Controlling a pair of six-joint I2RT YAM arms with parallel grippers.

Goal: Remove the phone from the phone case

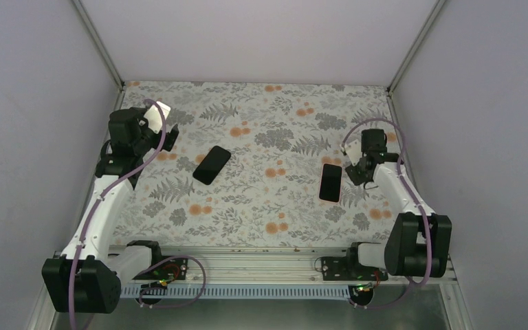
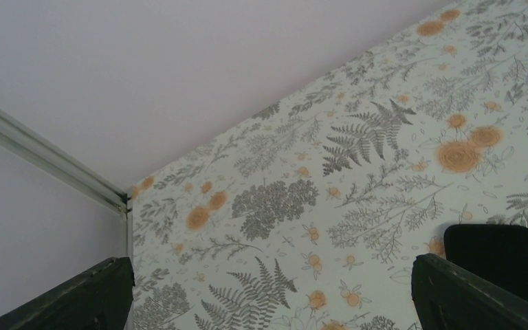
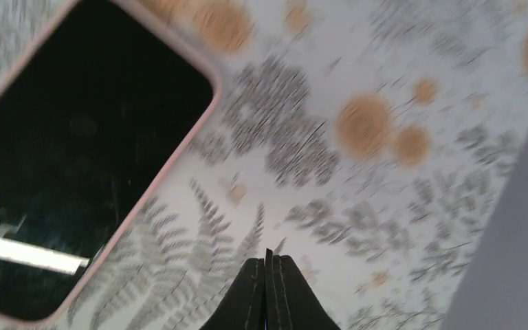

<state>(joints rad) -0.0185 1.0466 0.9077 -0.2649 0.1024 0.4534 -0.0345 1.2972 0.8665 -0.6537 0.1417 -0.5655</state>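
pink case rim [image 3: 179, 148], right-wrist and top external views

Right wrist view blurred, pink-rimmed phone [image 3: 75, 158] cropped at left and top edges, left wrist view, black slab [image 2: 502, 258] partly hidden behind a finger [image 2: 467, 295]
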